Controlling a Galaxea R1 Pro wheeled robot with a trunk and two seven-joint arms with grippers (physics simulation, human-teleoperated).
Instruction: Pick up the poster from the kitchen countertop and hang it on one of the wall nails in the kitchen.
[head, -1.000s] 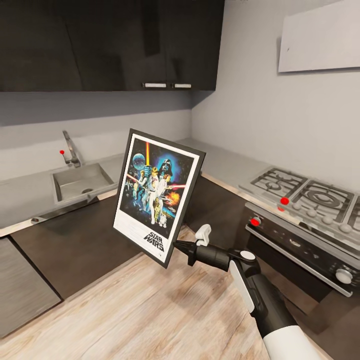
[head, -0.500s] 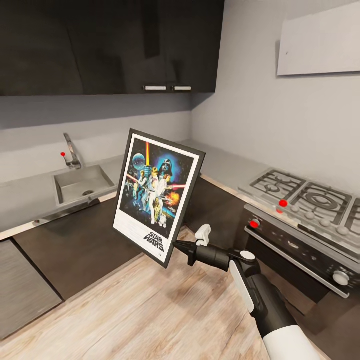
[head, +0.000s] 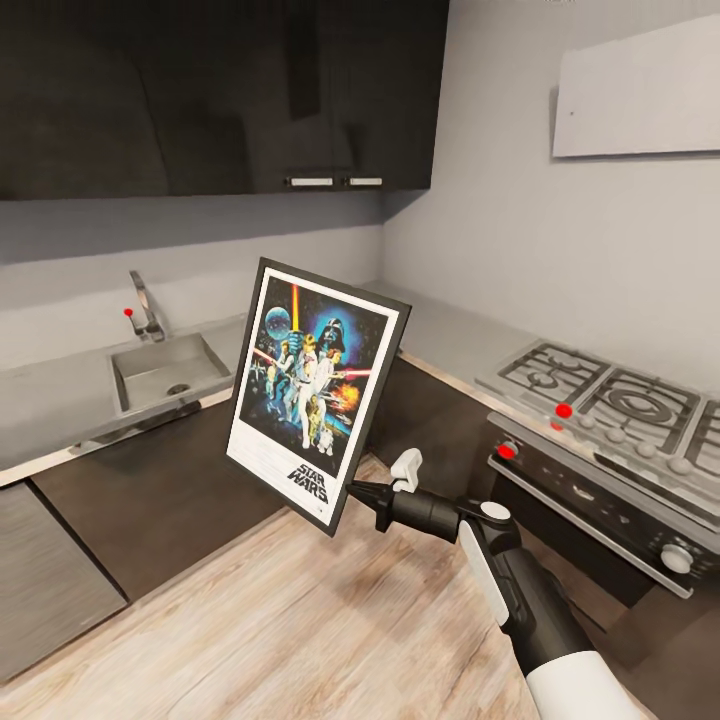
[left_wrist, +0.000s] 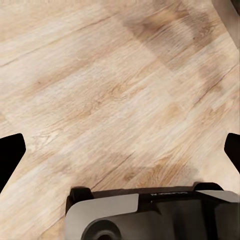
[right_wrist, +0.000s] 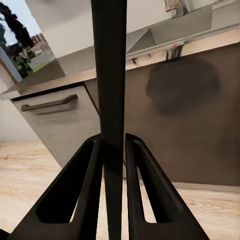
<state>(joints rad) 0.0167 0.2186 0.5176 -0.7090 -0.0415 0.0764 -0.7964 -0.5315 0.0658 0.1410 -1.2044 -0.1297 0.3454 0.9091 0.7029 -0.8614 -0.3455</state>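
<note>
The Star Wars poster (head: 313, 390), black-framed with a white border, hangs upright and slightly tilted in the air above the wooden floor. My right gripper (head: 358, 492) is shut on its lower right corner. In the right wrist view the poster (right_wrist: 110, 75) stands edge-on, pinched between both fingers (right_wrist: 85, 185). The glossy silver-grey kitchen countertop (head: 455, 335) runs in an L behind the poster, with dark cabinet fronts under it. My left gripper (left_wrist: 120, 155) is open over bare wooden floor, its black fingertips (left_wrist: 7, 160) far apart.
A sink (head: 165, 365) with a tap (head: 145, 305) is set in the counter at the left. At the right stands a gas stove (head: 610, 400) with silver-grey knobs. Dark wall cabinets (head: 220, 90) hang above, and a white hood (head: 640, 90) on the right wall.
The whole head view has drifted a little, so the camera has moved. The poster stays in the same pose in my right gripper.
</note>
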